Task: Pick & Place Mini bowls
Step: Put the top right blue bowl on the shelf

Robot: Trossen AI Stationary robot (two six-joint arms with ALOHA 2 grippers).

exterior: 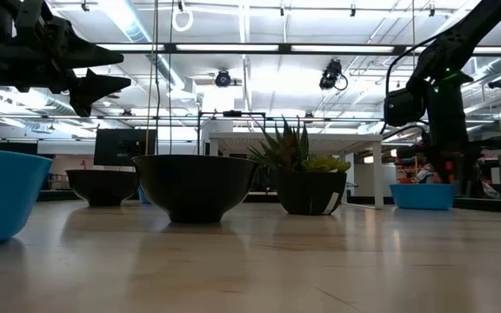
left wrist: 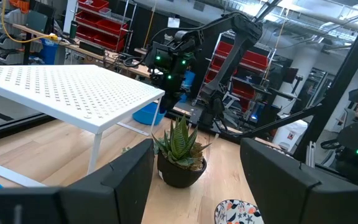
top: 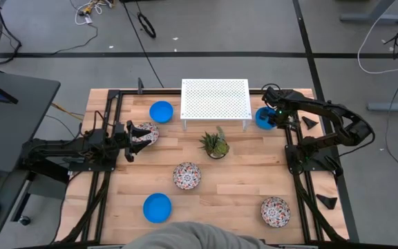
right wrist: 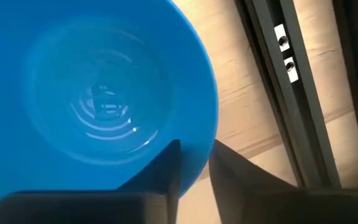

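Six mini bowls sit on the wooden table. Blue ones are at the far left point(top: 161, 111), the near left point(top: 157, 207) and beside the rack's right leg point(top: 261, 118). Floral ones are at the left point(top: 146, 133), the centre point(top: 186, 175) and the near right point(top: 275, 211). My left gripper point(top: 131, 140) point(exterior: 127, 71) point(left wrist: 196, 144) hovers open, raised above the left floral bowl's left side. My right gripper point(top: 273, 117) point(right wrist: 194, 149) is closing on the blue bowl point(right wrist: 104, 93) next to the rack. My right gripper straddles the blue bowl's rim point(right wrist: 205, 134) on the side toward the table's right edge. One finger point(right wrist: 166, 168) is inside the bowl and one point(right wrist: 235, 177) outside, coming from above and pointing down. The bowl point(exterior: 420, 196) stands upright with its base on the table.
A white perforated rack point(top: 215, 100) stands at the far middle, and a small potted plant point(top: 215, 144) in front of it. Black frame rails point(top: 296, 159) run along both table sides. A person point(top: 185, 236) leans at the near edge. Bare wood lies between the near bowls.
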